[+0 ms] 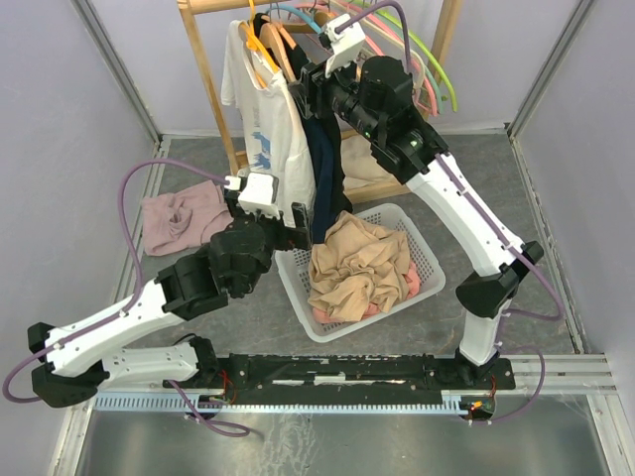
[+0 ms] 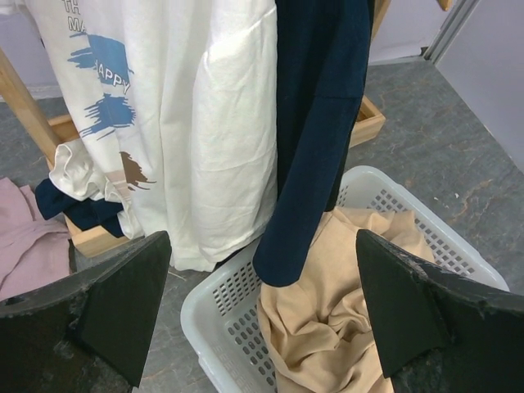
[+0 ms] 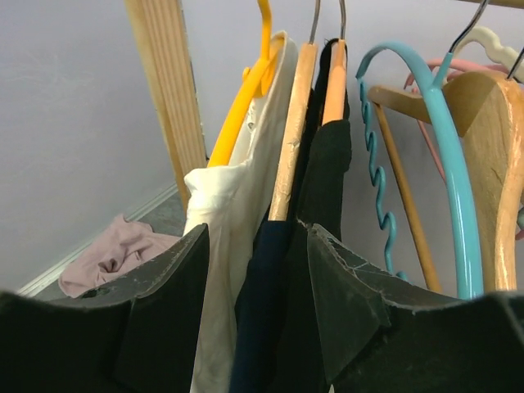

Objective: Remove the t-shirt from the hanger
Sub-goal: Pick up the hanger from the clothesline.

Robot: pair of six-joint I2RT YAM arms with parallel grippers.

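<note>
1. While the navy t-shirt hangs from the wooden rack behind the white laundry basket, its lower hem comes down over the far left corner of the basket.
2. At this same corner of the basket is the left tool. Its fingers are spread wide and hold nothing. In the left wrist view the navy hem hangs in front of the gap and touches neither finger.
3. High above the far side of the basket, the right tool is at the shoulder of the navy t-shirt. Its fingers stand partly apart and navy cloth fills the gap between them. The lower end of a wooden hanger reaches just above this gap. Whether the fingers press the cloth or only stand around it, I cannot tell.
4. A white t-shirt with blue print hangs just beside the navy one, on the side away from the basket. A yellow hanger is at its neck.
5. Inside the basket lies a crumpled beige garment.
6. A pink garment lies on the grey tabletop, well apart from the basket, to its left.
</note>
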